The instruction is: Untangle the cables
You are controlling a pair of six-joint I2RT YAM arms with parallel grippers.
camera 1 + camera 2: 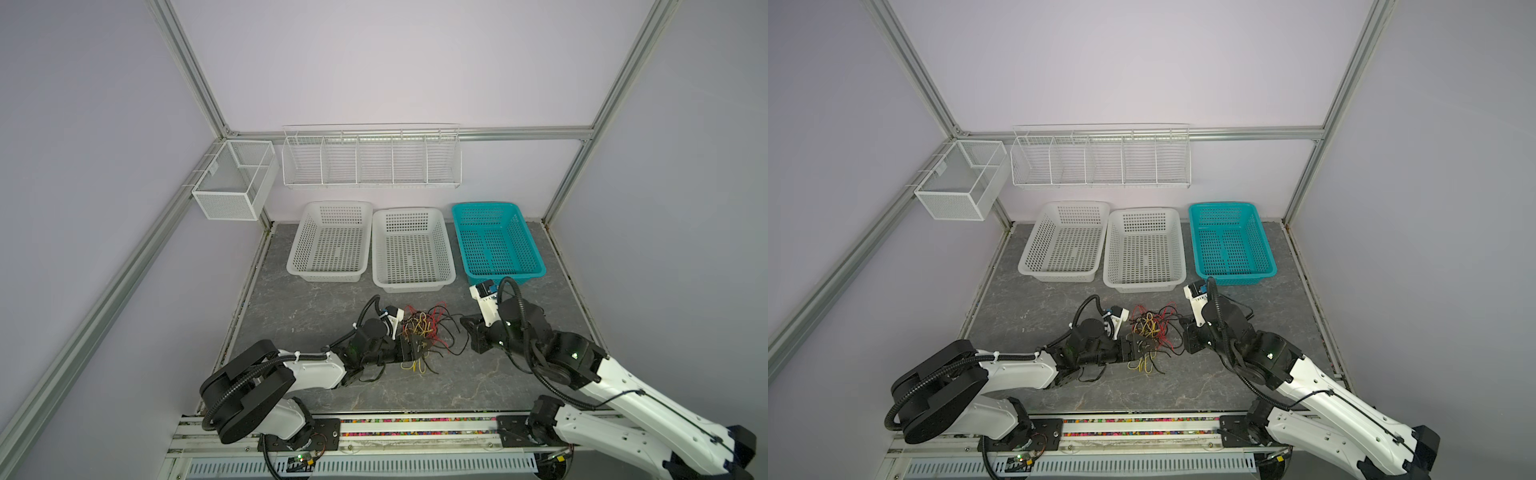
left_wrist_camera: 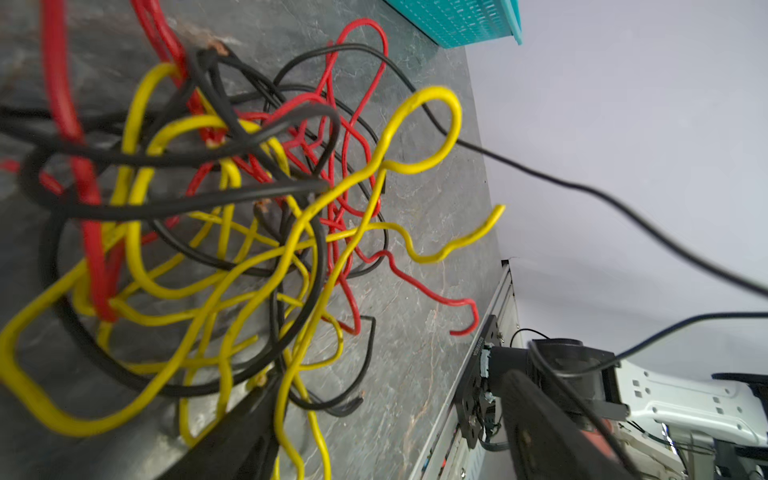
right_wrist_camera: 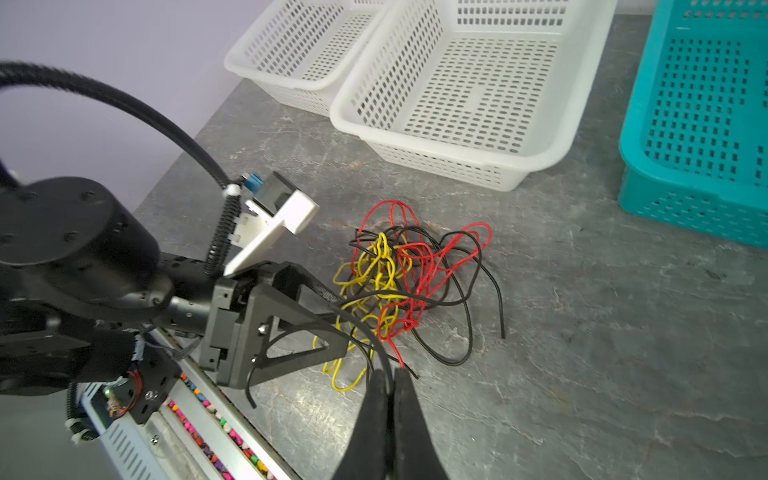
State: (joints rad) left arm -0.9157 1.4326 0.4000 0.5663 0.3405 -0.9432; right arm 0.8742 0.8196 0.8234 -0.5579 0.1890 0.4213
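The cables (image 1: pixel 424 332) (image 1: pixel 1152 332) are thin red, yellow and black wires lying in one knotted heap on the grey table. My left gripper (image 1: pixel 410 347) (image 2: pixel 386 432) lies low against the heap's near-left side. Its jaws are open and wide apart, and yellow and black loops (image 2: pixel 249 228) cross over one finger (image 2: pixel 232 440). My right gripper (image 1: pixel 467 328) (image 3: pixel 388 374) hangs just right of the heap. It is shut, with a black cable (image 3: pixel 374 336) running in between its fingertips. That black cable (image 2: pixel 582 187) stretches out of the heap through the air.
Two white baskets (image 1: pixel 326 275) (image 1: pixel 411 286) and a teal basket (image 1: pixel 505 274) stand in a row behind the heap. A wire rack (image 1: pixel 370 183) hangs on the back wall and a mesh box (image 1: pixel 224 203) on the left wall. A rail (image 1: pixel 415 428) runs along the table's front edge.
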